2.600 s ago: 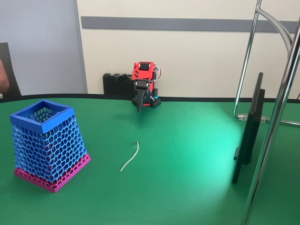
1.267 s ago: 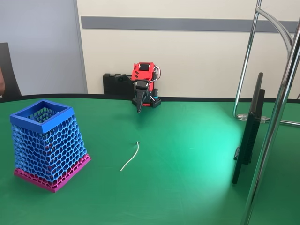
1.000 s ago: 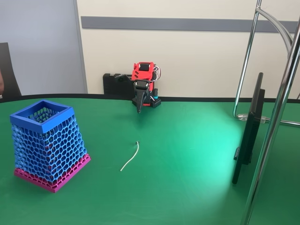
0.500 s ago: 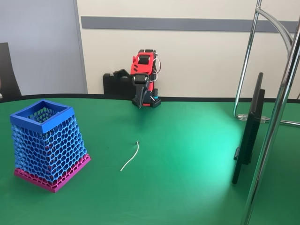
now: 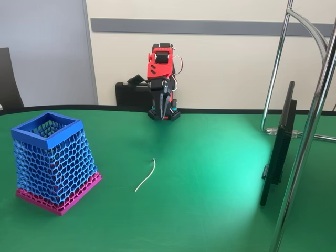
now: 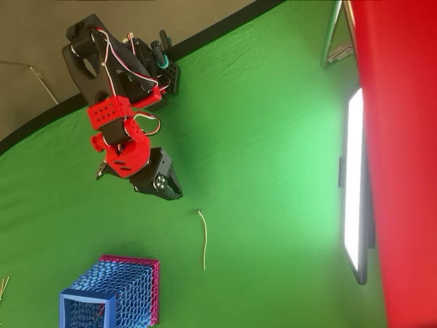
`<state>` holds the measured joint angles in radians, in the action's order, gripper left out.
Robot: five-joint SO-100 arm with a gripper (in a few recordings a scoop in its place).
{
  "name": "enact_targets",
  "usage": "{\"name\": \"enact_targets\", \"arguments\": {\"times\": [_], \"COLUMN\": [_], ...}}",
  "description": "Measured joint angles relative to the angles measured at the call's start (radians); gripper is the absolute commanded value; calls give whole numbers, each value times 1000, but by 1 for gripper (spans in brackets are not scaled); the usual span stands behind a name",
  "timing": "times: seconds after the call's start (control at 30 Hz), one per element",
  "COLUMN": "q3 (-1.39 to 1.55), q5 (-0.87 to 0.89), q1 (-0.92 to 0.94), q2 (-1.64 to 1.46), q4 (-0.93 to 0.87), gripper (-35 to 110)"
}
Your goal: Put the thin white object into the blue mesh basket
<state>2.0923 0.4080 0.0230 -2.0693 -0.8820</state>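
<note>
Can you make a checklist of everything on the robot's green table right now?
Surface: green table, smooth, bright glare on the right in the fixed view.
Job's things: thin white object lies flat, apart from the blue mesh basket, which stands upright.
Clutter: nothing seen.
Pincer: pincer hangs above the table, short of the white object, holding nothing; open or shut, cannot tell.
Cables: thin wires looped on the arm.
Surroundings: screen, metal stand, wall behind.
</note>
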Motion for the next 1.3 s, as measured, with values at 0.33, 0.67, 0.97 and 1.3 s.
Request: {"name": "enact_targets", "arguments": {"times": [0.33,0.67,0.97,1.3], "q3": [-327,-698,-788,-897], "q5": [284,568,684,752], "q1": [44,75,92,83], "q2": [334,652,778,937], "q4": [-156,-399,-437,-439], "gripper": [1,1,2,4]}}
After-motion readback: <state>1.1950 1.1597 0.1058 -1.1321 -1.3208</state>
